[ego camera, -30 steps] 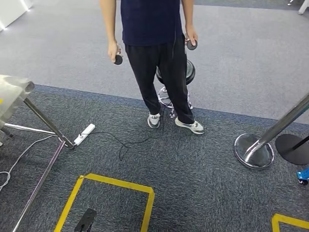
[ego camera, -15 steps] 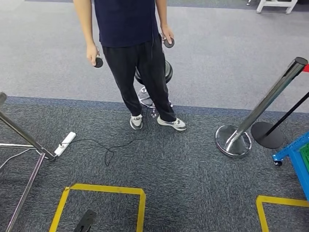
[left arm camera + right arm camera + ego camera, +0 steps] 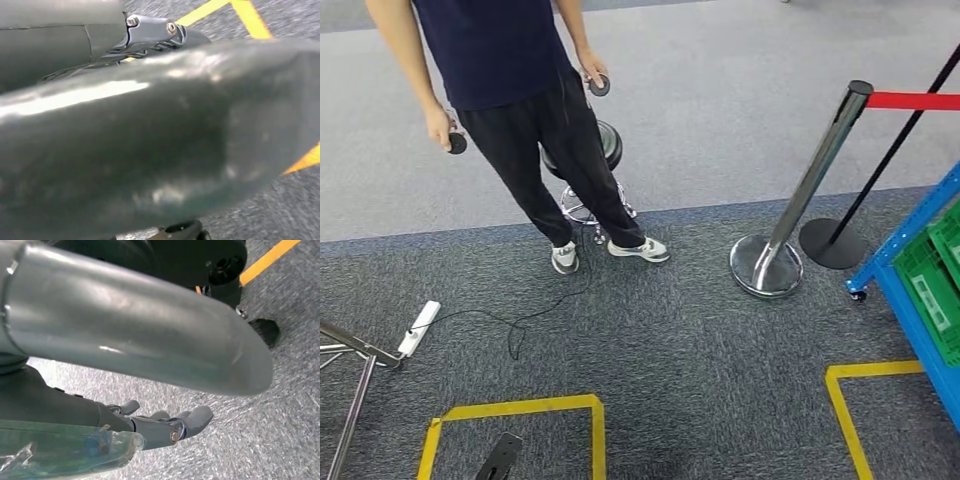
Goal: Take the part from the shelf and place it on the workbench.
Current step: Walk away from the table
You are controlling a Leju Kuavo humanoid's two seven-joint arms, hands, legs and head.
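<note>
The blue shelf (image 3: 916,335) stands at the right edge of the head view with green bins (image 3: 935,290) on it; no part can be made out in them from here. In the left wrist view my left hand (image 3: 151,150) hangs over the carpet, its thick thumb across most of the picture and its fingers (image 3: 158,30) stretched out behind it, holding nothing. In the right wrist view my right hand (image 3: 132,350) also hangs over the carpet, its fingers (image 3: 188,420) straight and apart with nothing between them.
A person (image 3: 509,60) stands ahead on the left, a round controller in each hand, in front of a black stool (image 3: 603,150). A chrome stanchion (image 3: 803,190) with a red belt (image 3: 912,100) stands before the shelf. A power strip (image 3: 420,328), metal legs (image 3: 350,400) and yellow floor tape (image 3: 516,408) lie near.
The whole view has swung to the right: the person, the stool and the stanchion slid left, and the blue shelf with green bins came further into view.
</note>
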